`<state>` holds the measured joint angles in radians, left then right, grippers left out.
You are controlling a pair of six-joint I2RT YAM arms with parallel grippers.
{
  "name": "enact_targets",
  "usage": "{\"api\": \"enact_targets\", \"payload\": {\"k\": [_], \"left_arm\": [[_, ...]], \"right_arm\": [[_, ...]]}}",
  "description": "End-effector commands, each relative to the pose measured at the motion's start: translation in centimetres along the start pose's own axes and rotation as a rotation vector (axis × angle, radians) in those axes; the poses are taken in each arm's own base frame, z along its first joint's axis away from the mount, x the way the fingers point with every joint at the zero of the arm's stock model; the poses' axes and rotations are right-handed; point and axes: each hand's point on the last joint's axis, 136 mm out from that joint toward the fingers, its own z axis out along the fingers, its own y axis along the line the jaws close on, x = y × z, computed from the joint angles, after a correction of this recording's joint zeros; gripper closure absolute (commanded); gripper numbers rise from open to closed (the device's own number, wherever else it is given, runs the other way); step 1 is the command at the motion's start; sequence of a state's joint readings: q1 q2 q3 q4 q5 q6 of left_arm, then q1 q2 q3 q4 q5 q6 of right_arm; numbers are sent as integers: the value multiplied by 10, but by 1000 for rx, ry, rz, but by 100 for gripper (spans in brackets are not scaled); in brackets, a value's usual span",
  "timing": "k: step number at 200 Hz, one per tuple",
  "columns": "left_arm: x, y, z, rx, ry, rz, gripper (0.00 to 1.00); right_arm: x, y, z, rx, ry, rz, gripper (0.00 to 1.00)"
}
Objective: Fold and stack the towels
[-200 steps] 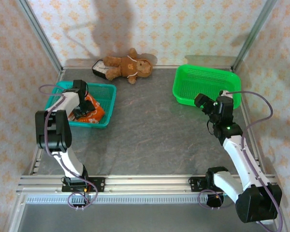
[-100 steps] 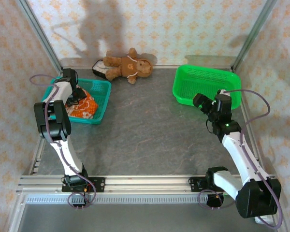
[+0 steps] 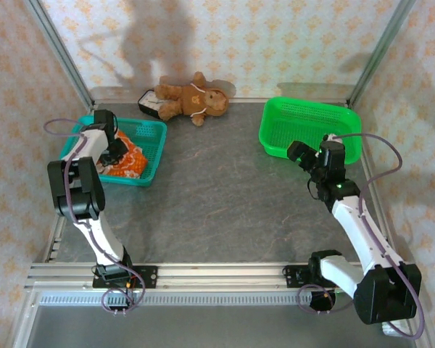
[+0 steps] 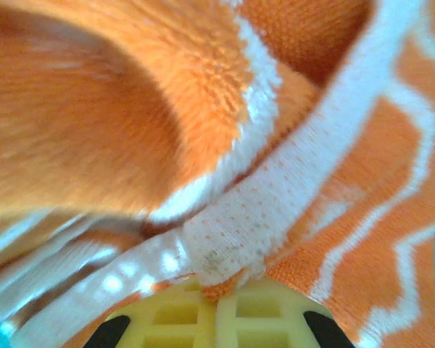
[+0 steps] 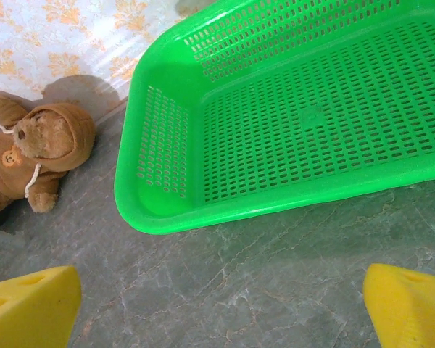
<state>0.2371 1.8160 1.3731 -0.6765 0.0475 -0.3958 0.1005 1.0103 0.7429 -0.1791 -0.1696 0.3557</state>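
The towels [image 3: 128, 160] lie bunched as an orange and white heap inside the teal basket [image 3: 156, 147] at the left. My left gripper [image 3: 117, 150] is down in that heap. In the left wrist view its yellow fingertips [image 4: 219, 291] meet, with a fold of orange towel [image 4: 333, 217] and its white hem pinched between them. My right gripper [image 3: 296, 153] hovers over the table just in front of the green basket [image 3: 312, 125]. Its yellow pads [image 5: 32, 308] stand wide apart in the right wrist view, with bare table between them.
A brown teddy bear [image 3: 193, 98] lies against the back wall beside a small dark box [image 3: 150, 102]; the bear [image 5: 35, 148] sits left of the green basket [image 5: 290, 130], which holds nothing. Metal frame posts rise at the back corners.
My left gripper shifted within the teal basket toward its back and closed on the orange towel. The right arm edged slightly left, jaws still wide.
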Motion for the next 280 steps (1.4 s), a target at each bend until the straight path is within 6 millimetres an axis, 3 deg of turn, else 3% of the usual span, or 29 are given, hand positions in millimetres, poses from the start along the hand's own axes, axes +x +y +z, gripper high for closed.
{"api": "enact_targets", "payload": {"k": [1, 53, 110, 135, 183, 203, 221, 256, 280], "left_arm": [[-12, -2, -54, 33, -105, -26, 100], [-27, -23, -158, 178, -272, -44, 100], [-48, -68, -301, 448, -501, -30, 100], [-48, -93, -353, 581, -546, 3, 100], [-29, -146, -453, 852, -651, 116, 100], [-17, -170, -478, 962, -643, 151, 100], [-1, -197, -486, 1048, -607, 197, 100], [26, -249, -476, 1111, -507, 240, 100], [19, -270, -465, 1089, -513, 239, 100]], "right_arm": [[-10, 12, -8, -45, -39, -17, 1], [-13, 15, -17, -59, -56, -16, 1], [-13, 24, -20, -94, -46, -11, 1], [-16, 28, -24, -100, -52, -18, 1], [-18, 27, -25, -95, -63, -19, 1], [-18, 28, -24, -97, -61, -18, 1], [-19, 28, -22, -95, -60, -24, 1], [-19, 30, -16, -94, -51, -27, 1], [-18, 29, -14, -92, -45, -26, 1]]}}
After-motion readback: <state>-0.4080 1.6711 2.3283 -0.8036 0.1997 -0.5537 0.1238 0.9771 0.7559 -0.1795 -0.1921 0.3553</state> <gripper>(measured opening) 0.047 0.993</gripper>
